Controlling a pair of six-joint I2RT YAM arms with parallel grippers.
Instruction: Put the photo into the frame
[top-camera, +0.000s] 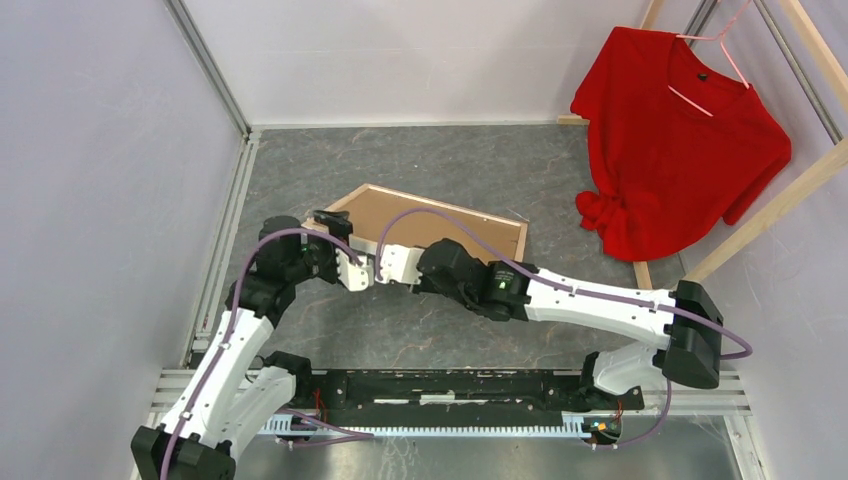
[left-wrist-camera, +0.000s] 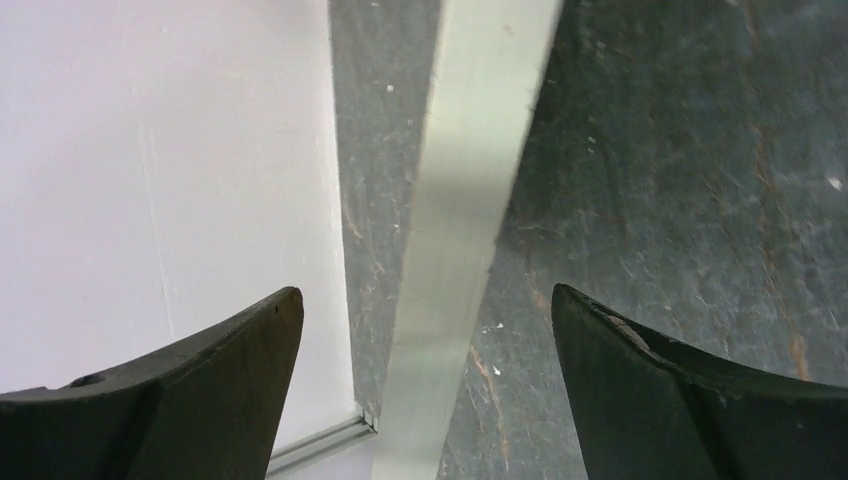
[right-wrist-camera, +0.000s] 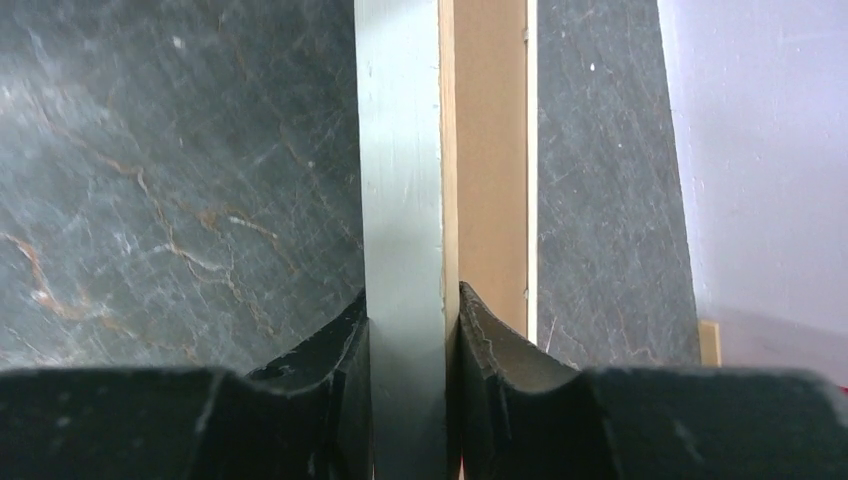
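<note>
The thin-railed rectangular frame (top-camera: 450, 208), bare wood reverse up, is being held up left of centre over the dark marbled desk (top-camera: 480, 150), a plain brown hardboard sheet (top-camera: 430, 228) filling it. The photo is showing nowhere; whether it is lying underneath, I cannot tell. The right tool (right-wrist-camera: 412, 300) is clenching a rail; the left tool (left-wrist-camera: 425, 295) is straddling one, released. A red T-shirt (top-camera: 680, 140) on a wooden rack (top-camera: 780, 195) is hanging far right, well apart.

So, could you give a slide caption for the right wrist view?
Right gripper clamps the frame by one rail, the dark marbled table behind.
</note>
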